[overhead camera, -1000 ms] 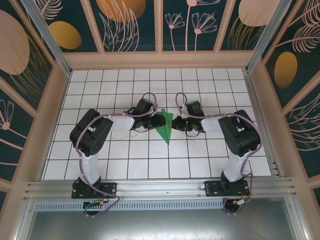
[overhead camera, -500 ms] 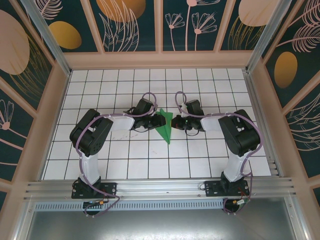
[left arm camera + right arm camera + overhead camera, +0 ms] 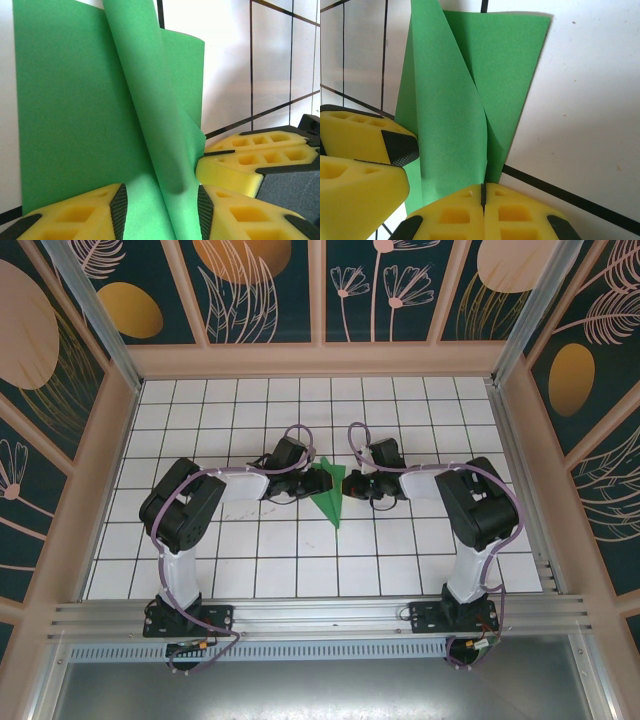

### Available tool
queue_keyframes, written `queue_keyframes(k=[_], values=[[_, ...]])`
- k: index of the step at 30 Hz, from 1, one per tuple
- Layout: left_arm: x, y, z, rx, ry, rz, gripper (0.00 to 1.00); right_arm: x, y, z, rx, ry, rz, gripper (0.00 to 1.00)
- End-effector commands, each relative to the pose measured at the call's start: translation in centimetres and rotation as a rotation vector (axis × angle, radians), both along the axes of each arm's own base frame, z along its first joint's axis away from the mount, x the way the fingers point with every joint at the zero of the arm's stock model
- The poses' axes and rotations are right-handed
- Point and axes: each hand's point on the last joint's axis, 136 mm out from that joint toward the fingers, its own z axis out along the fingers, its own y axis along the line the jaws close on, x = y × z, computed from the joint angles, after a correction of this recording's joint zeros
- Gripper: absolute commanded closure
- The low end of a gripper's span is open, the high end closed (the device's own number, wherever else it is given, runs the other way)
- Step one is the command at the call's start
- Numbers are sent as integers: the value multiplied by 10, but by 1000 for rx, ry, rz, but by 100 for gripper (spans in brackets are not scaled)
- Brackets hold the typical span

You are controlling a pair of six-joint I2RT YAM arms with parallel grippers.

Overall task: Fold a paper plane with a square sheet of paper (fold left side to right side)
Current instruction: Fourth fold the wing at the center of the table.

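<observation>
Paper plane (image 3: 329, 497) sits mid tabletop (image 3: 250, 560), right between the two arms. It's a slim green wedge with the pointed tip toward the arm bases and the wide end toward the back wall.

Left arm (image 3: 185, 510) reaches in from the plane's left edge, right arm (image 3: 480, 505) from its right edge. Both sets of jaws are down at paper level, facing each other across it.

Left jaws: partly apart, medium gap. In the left wrist view the yellow foam pads (image 3: 70, 215) stand either side of a raised, curled flap of the green paper, which runs up between them. The gap is much wider than the paper is thick, so it's not a tight pinch.

Right jaws: closed, with the foam pads (image 3: 450, 215) meeting pad to pad and only a thin seam between them. The tips are against the plane's right side, and the raised flap's edge runs down to that seam. Can't tell if any paper is actually nipped in it.

The rest of the sheet lies flat on the white tiles under the flap.
</observation>
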Motion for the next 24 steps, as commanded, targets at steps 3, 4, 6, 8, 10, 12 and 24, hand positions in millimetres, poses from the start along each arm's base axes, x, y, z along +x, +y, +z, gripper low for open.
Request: queue_keyframes(k=[3,4,6,8,10,12,24], values=[[5,24,9,106,-38,30,52,-14,-10,-35,-120,65,9,93],[7,23,17,95,-53,30,52,-14,-11,-36,-124,69,8,94],[10,21,32,77,-81,27,51,-15,-10,-38,-128,72,12,93],[12,18,42,60,-94,15,52,-15,-10,-38,-132,72,14,93],[11,11,46,29,-94,-6,57,-15,-9,-39,-133,72,17,93],[11,3,45,-7,-82,-36,63,-15,-8,-37,-134,67,19,94],[11,-31,32,-74,-39,-126,72,-16,-6,-38,-141,69,27,94]])
